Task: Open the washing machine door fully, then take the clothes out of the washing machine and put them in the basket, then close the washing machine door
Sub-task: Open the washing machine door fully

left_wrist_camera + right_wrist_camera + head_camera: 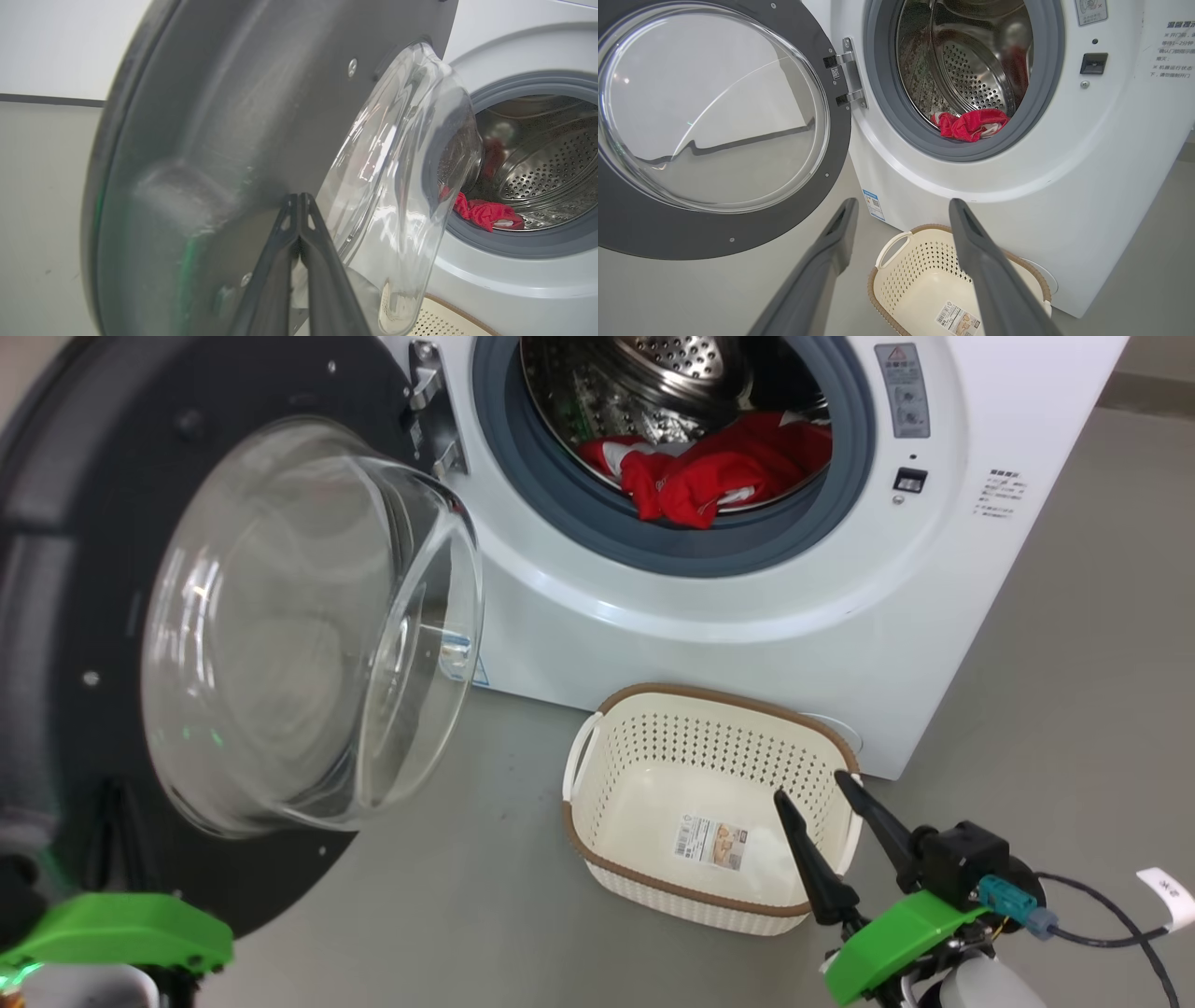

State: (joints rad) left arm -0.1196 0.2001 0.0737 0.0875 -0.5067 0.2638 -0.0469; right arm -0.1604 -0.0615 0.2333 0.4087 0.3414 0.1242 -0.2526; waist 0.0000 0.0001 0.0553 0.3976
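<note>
1. Head view: the large round washing machine door [280, 635], with a glossy black rim and a bulging clear glass bowl, stands swung far out on its metal hinge [431, 401]. It is to the left of the big white front-loading washing machine [747, 607]. Judgement: the opening step is done, or all but done.
2. Left wrist view: the left fingers [275, 270] are clenched together with nothing between them. Their tips are close to the door's dark inner face, beside the glass bowl. Contact cannot be told.
3. The bright red soft clothes [719, 476], with white trim, lie heaped at the bottom front of the perforated steel drum [672, 364], behind the grey rubber ring [597, 523]. None are out yet.
4. The small cream-white perforated plastic basket [728, 695], with a brown woven-look rim, sits on the grey floor [467, 896] just before the machine, below the opening. It holds only its paper label [709, 842].
5. The right fingers [805, 854] are released and spread wide over the basket's near right edge. They grasp nothing and are well apart from the clothes.
6. Left to do, by my reckoning: reach into the drum, move all the clothes to the basket, then shut the door. Most of the task remains.
</note>
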